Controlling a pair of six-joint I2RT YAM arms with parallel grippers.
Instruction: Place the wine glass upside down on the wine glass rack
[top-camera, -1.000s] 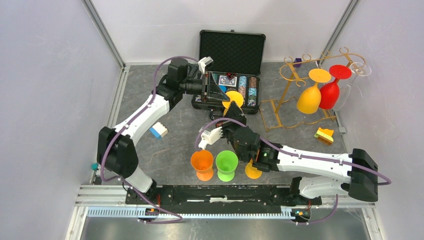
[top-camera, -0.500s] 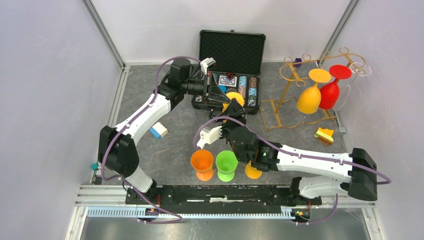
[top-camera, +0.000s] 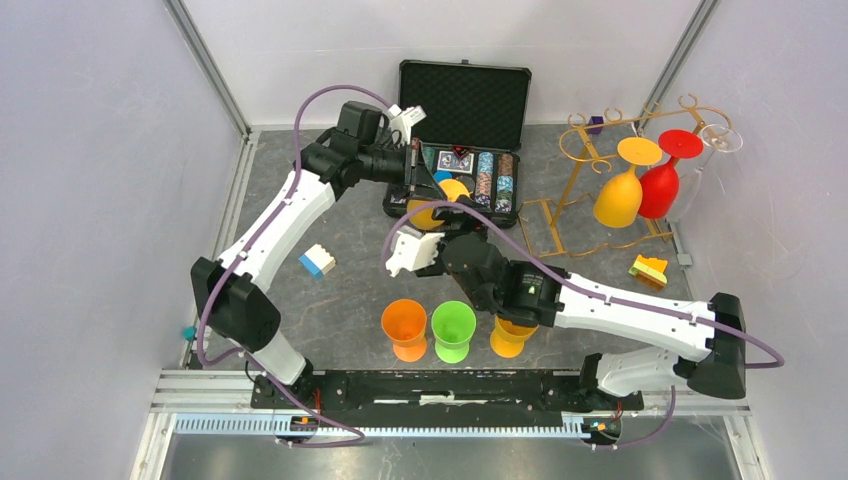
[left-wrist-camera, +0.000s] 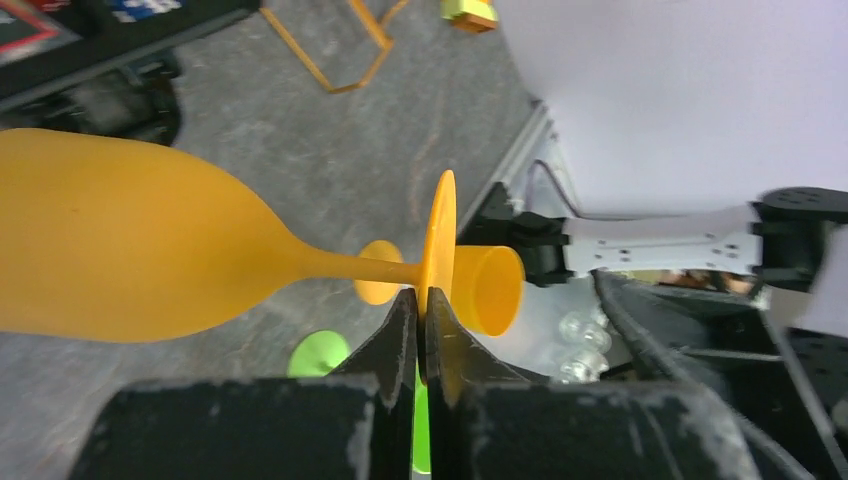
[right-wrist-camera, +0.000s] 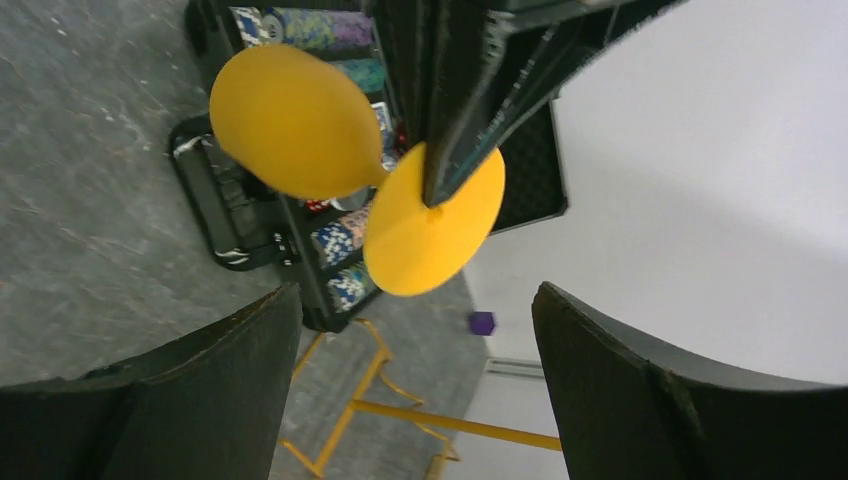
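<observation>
My left gripper (left-wrist-camera: 420, 312) now pinches the wine glass (left-wrist-camera: 120, 250) by its foot. My right gripper (right-wrist-camera: 415, 296) has let go, jaws wide. Rack (top-camera: 574, 185) next.

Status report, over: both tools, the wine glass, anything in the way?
Left tool shut on wine glass, at its foot; glass sideways. Right tool open, empty. On wine glass rack: three glasses.

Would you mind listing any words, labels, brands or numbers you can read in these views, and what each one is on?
No text can be read in any view.
Printed packs in the black case: markings too small and blurred to read.
Poker chips: patterns only, no legible marks.
Gold rack and held wine glass: no lettering visible.
</observation>
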